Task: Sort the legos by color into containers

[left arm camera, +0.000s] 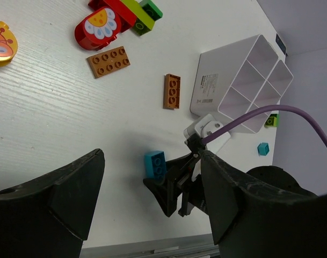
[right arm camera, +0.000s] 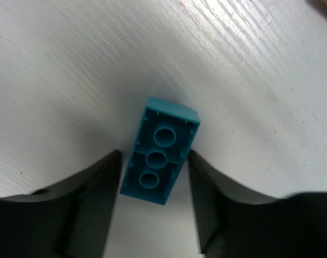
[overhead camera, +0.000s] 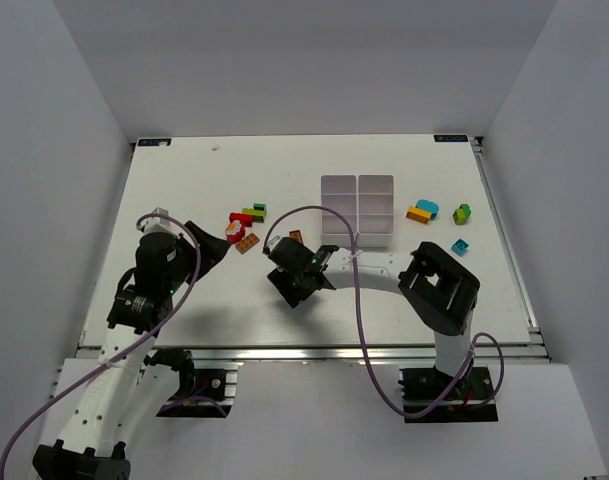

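- The right pincer (overhead camera: 286,290) is low over the white tabletop (overhead camera: 184,190), open around a small teal-blue plastic brick (right arm camera: 159,158). One finger stands off each long side.
- The teal-blue brick faces the wrist camera with its hollow underside. It sits askew between the fingers, and only its nearer end lies between them.
- If gripped like that, skewed and by its end only, I judge the brick may swivel or squirt out on lifting. It could then drop back among the unsorted pieces.
- The white plastic six-compartment tray (left arm camera: 209,86) stands just beyond, towards the far side, with a brown flat studded plate (left arm camera: 172,91) lying off its left side. A low carry could knock that plate or nudge the tray, which looks light enough to slide.
- The compartments are narrow, so a twisted brick may catch on a divider or fall into the wrong one.
- The left pincer (overhead camera: 212,243) is spread wide and empty, near the red, green and brown pieces, and well apart from the right one.
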